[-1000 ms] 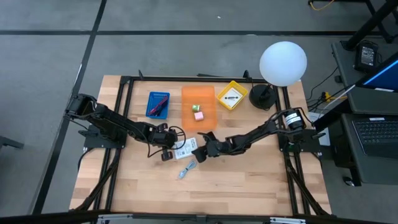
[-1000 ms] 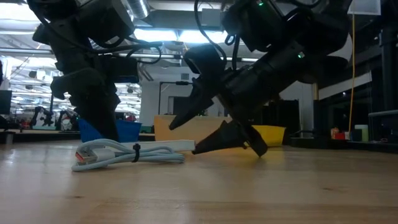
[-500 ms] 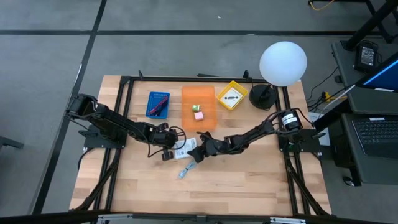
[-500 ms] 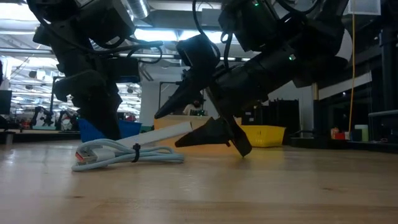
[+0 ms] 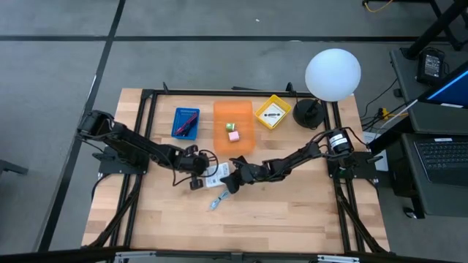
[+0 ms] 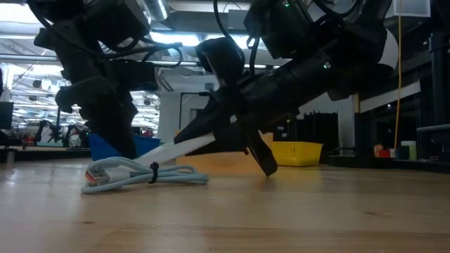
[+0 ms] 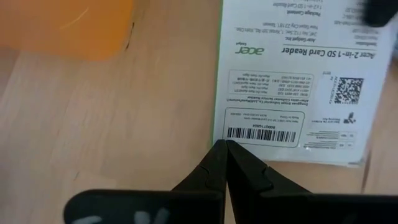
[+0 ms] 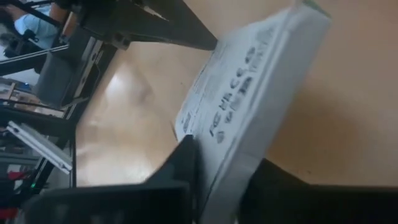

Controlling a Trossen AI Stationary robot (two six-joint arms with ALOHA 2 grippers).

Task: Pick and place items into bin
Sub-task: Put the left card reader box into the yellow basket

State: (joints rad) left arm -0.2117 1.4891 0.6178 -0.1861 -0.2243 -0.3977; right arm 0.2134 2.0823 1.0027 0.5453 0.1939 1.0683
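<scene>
We see the right gripper (image 6: 235, 130), open a moment ago, now closed on the white printed packet (image 6: 186, 144), one edge tilted up off the wooden table (image 5: 292, 212) mid-table; pickup has begun. The left gripper (image 7: 225, 149), fingers shut and empty, presses the packet's opposite edge. The packet is flat, stiff, matte; the orange bin (image 5: 234, 128) beyond is smooth plastic.

From above, the white packet (image 5: 219, 174) is partly covered by both arms, its print too small to read. The left wrist view cuts off that packet's far edge (a dark blur crosses one corner), and the orange bin (image 7: 65, 25) is cropped.
</scene>
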